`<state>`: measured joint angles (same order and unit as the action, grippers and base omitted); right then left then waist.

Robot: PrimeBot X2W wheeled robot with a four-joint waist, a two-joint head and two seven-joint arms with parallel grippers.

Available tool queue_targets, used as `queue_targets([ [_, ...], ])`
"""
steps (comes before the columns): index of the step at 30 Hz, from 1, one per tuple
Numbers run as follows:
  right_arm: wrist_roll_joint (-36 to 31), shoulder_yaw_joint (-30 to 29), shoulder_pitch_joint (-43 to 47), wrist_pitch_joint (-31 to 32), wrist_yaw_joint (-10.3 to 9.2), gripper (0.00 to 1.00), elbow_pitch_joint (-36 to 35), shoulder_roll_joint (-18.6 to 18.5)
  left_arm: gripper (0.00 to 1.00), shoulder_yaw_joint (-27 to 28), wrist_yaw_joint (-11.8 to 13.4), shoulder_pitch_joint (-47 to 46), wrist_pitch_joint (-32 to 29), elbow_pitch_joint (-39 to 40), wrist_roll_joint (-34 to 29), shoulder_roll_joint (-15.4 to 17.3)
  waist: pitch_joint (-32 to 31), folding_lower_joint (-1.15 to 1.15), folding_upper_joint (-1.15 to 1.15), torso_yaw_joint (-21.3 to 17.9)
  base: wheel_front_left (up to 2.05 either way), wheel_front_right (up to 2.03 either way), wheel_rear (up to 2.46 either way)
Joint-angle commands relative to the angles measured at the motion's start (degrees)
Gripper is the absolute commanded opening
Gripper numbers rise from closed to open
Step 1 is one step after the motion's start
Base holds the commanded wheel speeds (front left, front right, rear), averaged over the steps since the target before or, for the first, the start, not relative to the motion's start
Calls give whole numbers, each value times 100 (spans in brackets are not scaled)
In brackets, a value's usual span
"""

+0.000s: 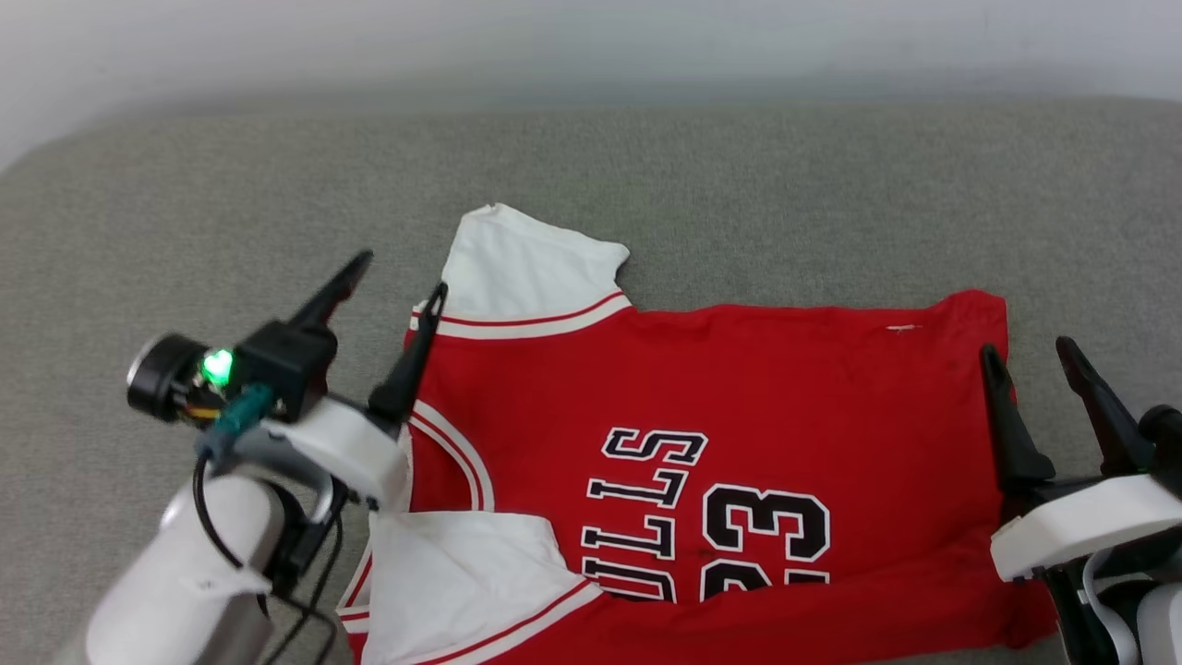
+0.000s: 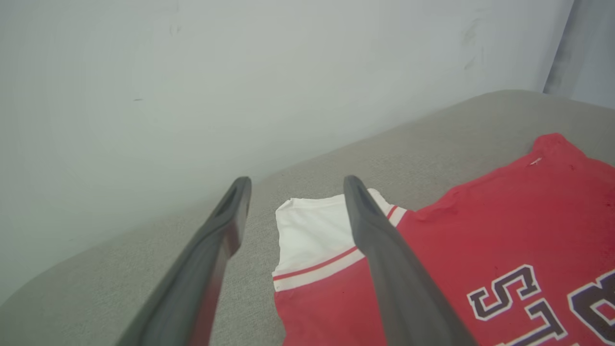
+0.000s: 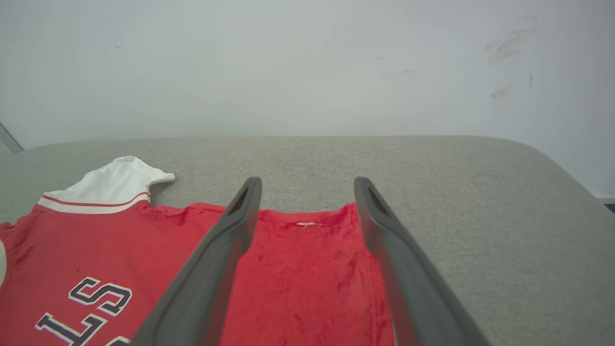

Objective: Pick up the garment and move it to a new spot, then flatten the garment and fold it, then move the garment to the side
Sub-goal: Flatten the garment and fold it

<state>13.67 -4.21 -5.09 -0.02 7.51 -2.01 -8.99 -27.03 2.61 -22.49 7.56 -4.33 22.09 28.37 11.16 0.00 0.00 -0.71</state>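
Tapered left claw (image 1: 402, 272), smooth red garment (image 1: 739, 388)

My long dark fingers (image 2: 394, 269) look like matt plastic; the red-and-white jersey (image 1: 739, 388) is soft knit cloth, the grey surface (image 1: 739, 185) coarse woven fabric.

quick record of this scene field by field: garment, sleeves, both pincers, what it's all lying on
surface: grey fabric, pale wall behind
garment: red jersey, spread flat, collar end to the robot's left, hem to its right
far sleeve: white, laid out flat
near sleeve: white, seems turned in over the body
left pincer: open, at the collar-end edge, holding nothing
right pincer: open, at the hem edge, holding nothing
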Motion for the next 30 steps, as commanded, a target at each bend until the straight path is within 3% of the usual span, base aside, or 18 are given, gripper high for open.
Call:
queue_targets([
  [1,-45,51,-150,-26,-5,100,-58,37,100,17,-101,-299,-122,-71,-25,62,405,0,0,-207,0,0,0],
  [6,-53,95,-392,-96,-5,100,-201,86,100,-124,-683,-1534,-1151,-452,99,285,983,0,0,-402,0,0,0],
  [10,-67,136,-572,-170,-5,100,-311,117,100,-277,-913,-2467,-1899,-898,178,488,1368,0,0,-538,0,0,0],
  [19,-72,165,-817,-227,-5,100,-429,156,100,-947,-1004,-3660,-3701,-1668,1253,764,1812,0,0,-746,0,0,0],
  [23,-64,212,-859,-245,-5,100,-377,203,100,-1298,-1000,-3921,-4042,-1690,1758,945,1927,0,0,-815,0,0,0],
  [30,-47,297,-959,-332,-6,100,-291,251,100,-1543,-1001,-4233,-4106,-2104,1920,1065,2114,0,0,-932,0,0,0],
])
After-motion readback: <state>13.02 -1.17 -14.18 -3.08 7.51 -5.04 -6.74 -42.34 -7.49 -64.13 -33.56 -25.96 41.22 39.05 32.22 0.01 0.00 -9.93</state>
